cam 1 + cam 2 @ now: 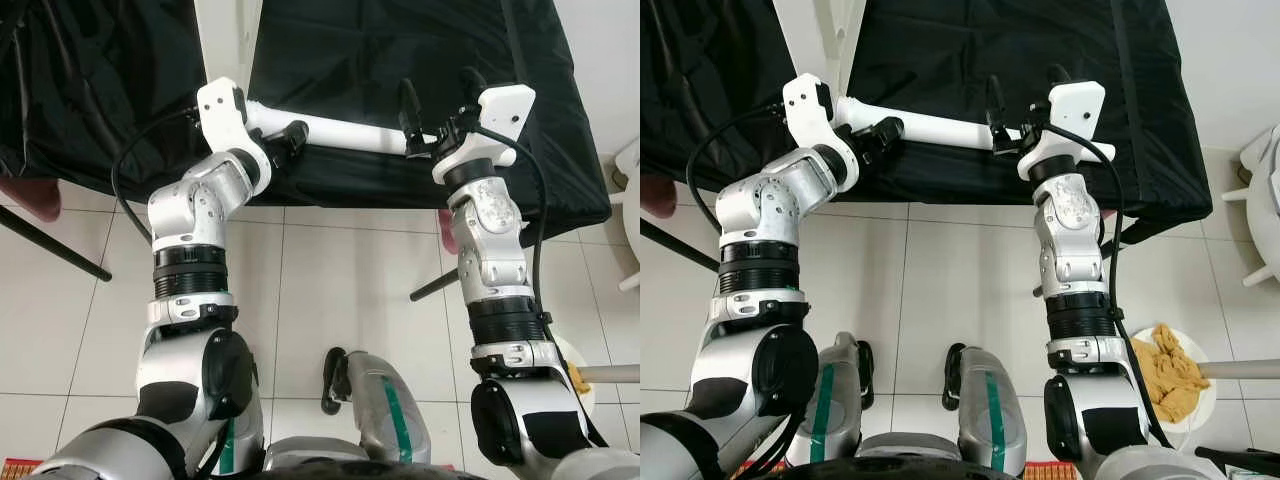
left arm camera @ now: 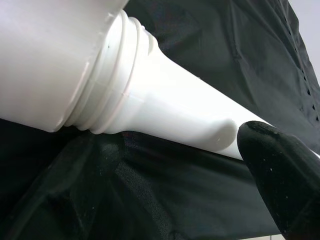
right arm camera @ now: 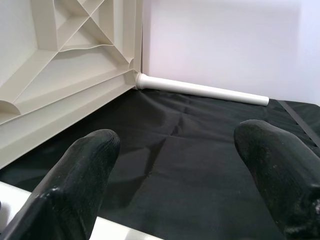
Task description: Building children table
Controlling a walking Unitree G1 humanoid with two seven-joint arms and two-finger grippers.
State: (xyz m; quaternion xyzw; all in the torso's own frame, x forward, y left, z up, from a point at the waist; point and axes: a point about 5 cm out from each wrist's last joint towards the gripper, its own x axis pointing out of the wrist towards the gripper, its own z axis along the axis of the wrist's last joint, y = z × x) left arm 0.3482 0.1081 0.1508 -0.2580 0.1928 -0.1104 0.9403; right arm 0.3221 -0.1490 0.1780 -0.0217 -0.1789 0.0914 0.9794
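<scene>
White plastic, the table leg (image 1: 340, 131) is lying crosswise along the near edge of the black-draped desk (image 1: 400, 60), its long axis running from the robot's left to its right between the two arms. The left pincer (image 1: 292, 138) is sitting at the leg's thick, ribbed left end, fingers spread wide about it; the left wrist view has one black fingertip (image 2: 285, 175) pressed against the tapering shaft. The right pincer (image 1: 437, 108) is standing upright over the leg's other end, its fingers spread apart, empty rather than clamping it. Further back on the cloth, the upturned tabletop (image 3: 65, 75) is showing its ribbed underside, with another leg (image 3: 200, 90) already seated at its corner. Down on the tiled floor (image 1: 950, 290) to the robot's right, a white plate (image 1: 1205, 400) is holding crumpled tan pieces (image 1: 1170, 375).
</scene>
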